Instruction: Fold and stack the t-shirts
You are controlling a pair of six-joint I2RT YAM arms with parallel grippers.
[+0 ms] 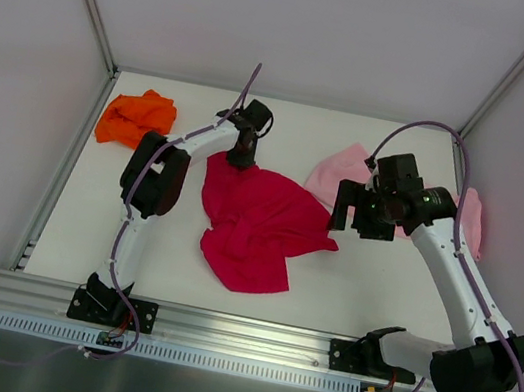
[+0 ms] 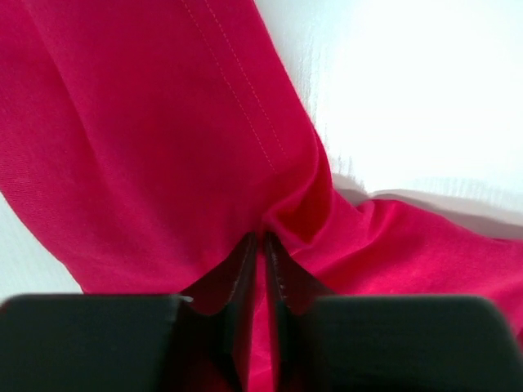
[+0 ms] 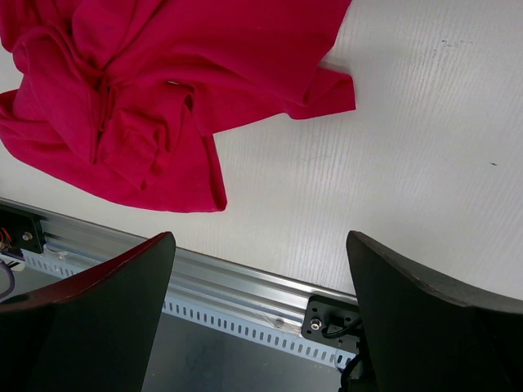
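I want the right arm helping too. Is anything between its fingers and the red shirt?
Nothing visible. The right gripper hangs open just right of the red shirt, with only table between them; the pink shirt lies behind it, off that path.

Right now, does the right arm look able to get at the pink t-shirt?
Probably yes. The right end effector hangs open and empty right beside the pink t-shirt, and nothing lies on that shirt. It points toward the table's near edge, though, so it would likely have to turn back.
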